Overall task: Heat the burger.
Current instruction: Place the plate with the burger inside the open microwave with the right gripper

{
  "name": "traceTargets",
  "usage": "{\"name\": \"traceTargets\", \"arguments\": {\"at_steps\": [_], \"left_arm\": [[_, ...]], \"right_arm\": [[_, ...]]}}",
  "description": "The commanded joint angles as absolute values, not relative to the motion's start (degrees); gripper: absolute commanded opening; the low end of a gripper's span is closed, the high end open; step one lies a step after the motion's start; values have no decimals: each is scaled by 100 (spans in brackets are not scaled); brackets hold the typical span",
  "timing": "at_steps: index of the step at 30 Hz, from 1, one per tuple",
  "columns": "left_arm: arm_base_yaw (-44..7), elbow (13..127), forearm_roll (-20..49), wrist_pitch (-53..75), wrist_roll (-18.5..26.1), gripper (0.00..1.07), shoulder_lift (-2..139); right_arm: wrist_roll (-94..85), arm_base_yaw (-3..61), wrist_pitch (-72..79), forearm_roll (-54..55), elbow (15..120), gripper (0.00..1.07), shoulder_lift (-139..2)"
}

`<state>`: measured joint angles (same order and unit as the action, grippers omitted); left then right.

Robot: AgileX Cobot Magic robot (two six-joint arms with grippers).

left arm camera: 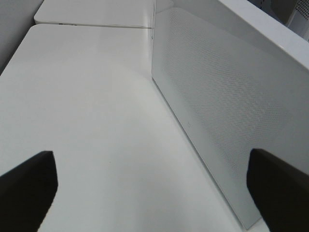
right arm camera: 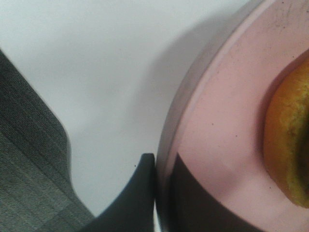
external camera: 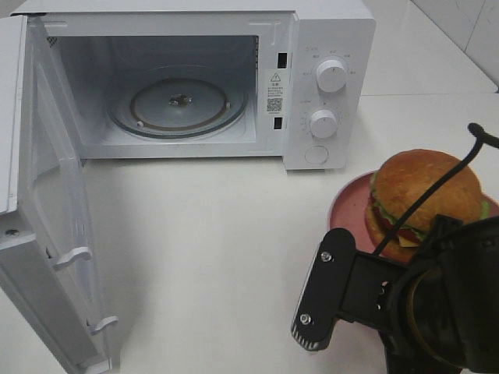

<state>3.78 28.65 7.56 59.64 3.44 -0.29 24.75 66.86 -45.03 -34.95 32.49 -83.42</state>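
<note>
White surface (external camera: 210, 234), microwave (external camera: 331, 31) at the back with its door (external camera: 47, 234) swung wide and the turntable (external camera: 179, 105) bare, so the opening part looks done. Pink plate (external camera: 351, 206) is off to the right with the burger (external camera: 425, 187) on it, well clear of the oven. Right tool (right arm camera: 161, 183) is pinched on the plate rim, left tool (left arm camera: 152, 179) gapes empty by the door. Loading, shutting and starting are all left, I'd say.

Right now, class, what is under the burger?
A pink plate, whose rim the right gripper pinches. The plate's middle is covered by the burger, its near edge by the arm.
</note>
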Motion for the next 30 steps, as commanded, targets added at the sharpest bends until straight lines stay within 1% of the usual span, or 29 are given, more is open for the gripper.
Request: {"name": "traceTargets", "arguments": {"at_steps": [1,4,9,13,18,20,25,30], "left_arm": [[350,2848,768,5930,338,100,-138],[350,2848,768,5930,338,100,-138],[350,2848,768,5930,338,100,-138],[350,2848,768,5930,338,100,-138],[350,2848,768,5930,338,100,-138],[350,2848,768,5930,338,100,-138],[350,2848,768,5930,338,100,-138],[350,2848,768,5930,338,100,-138]], "right_arm": [[2045,6692,-4435,-3948,3237,0,-8285],[1707,6692,-4257,-4326,3237,0,-8285],[1621,6692,-4228,-4629,3237,0,-8285],[1478,6692,-4085,-4647,3237,0,-8285],[768,6692,-3690,-4647,3237,0,-8285],[470,6635,-3592,-4641,3237,0,-8285],[-407,6228,-3340,-4641,3237,0,-8285],[-1261,5953,-3037,-4584,3272,0,-8285]]}}
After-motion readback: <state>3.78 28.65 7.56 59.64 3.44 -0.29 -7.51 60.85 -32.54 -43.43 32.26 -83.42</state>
